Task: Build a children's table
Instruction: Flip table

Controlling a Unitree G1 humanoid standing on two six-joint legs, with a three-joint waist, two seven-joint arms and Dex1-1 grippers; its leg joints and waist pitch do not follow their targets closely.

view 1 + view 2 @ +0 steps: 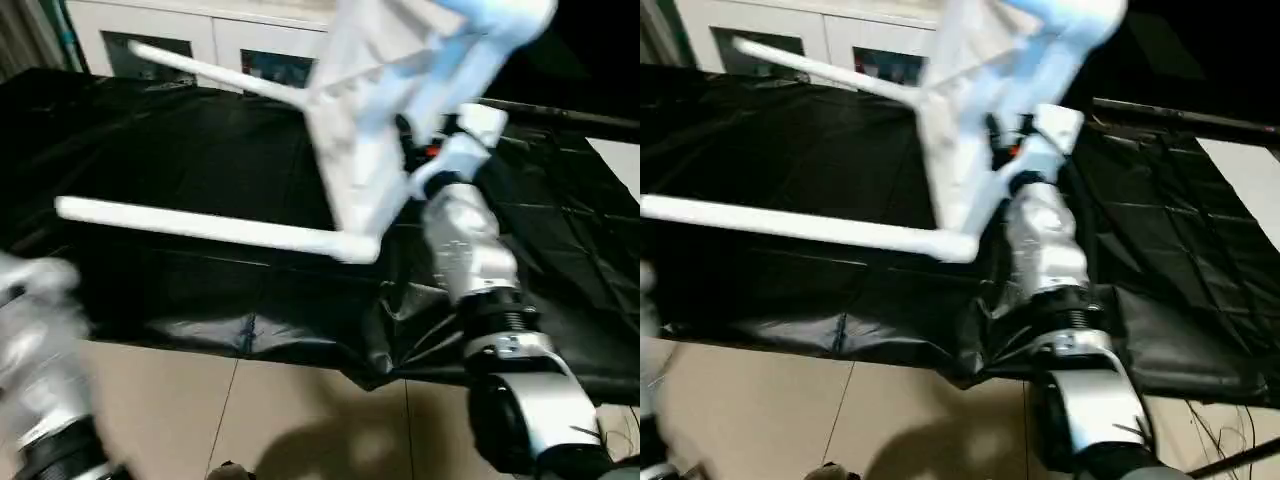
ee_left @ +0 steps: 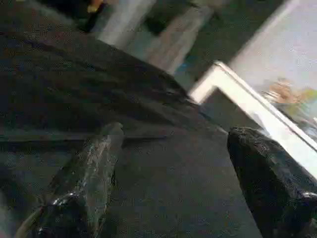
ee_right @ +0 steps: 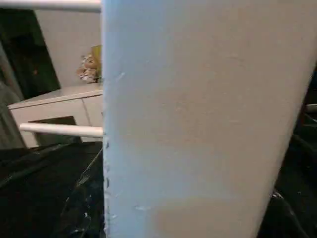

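1. The white tabletop (image 1: 370,120) is lifted above the black-sheeted desk (image 1: 150,160), tilted steeply on edge, directly at the right claw (image 1: 415,140).
2. Two white tube legs sit in its sockets, pointing away from the claw: the near leg (image 1: 200,225), the far leg (image 1: 215,72).

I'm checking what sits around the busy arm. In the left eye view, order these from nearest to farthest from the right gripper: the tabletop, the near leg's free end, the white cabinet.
1. tabletop: right at the right gripper, tilted up.
2. near leg's free end: far out to the left, over the black sheet.
3. white cabinet: behind the worktable, at the back.
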